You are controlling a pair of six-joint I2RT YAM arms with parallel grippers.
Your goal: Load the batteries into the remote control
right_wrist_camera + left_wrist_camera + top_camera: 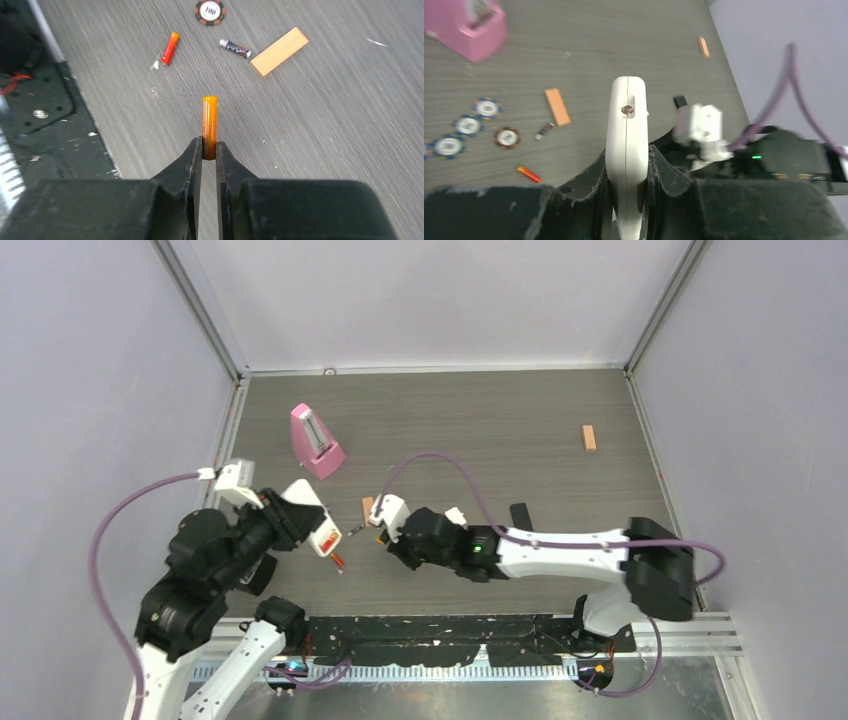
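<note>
Near the left front of the tabletop [480,430], the left arm [215,550] is folded back on itself with its wrist turned toward the middle. The left jaws are clenched on the white remote control [626,130], which stands edge-on between them and sticks out ahead. The right arm [560,550] stretches leftward, low across the front, its wrist close to the remote but apart from it. The right jaws are pinched on one end of an orange battery [209,125], which points straight out from their tips, above the surface.

Two more cells lie loose between the arms. One is an orange-red battery [170,48]; the other, a dark battery [235,48], is just beside a tan wooden block [279,51]. Poker chips [468,125] lie near them. A pink metronome-shaped thing [315,440] stands farther back on the left, and a second tan block [590,438] lies well apart at the right. The surface is grey wood grain, with pale lilac walls on three sides.
</note>
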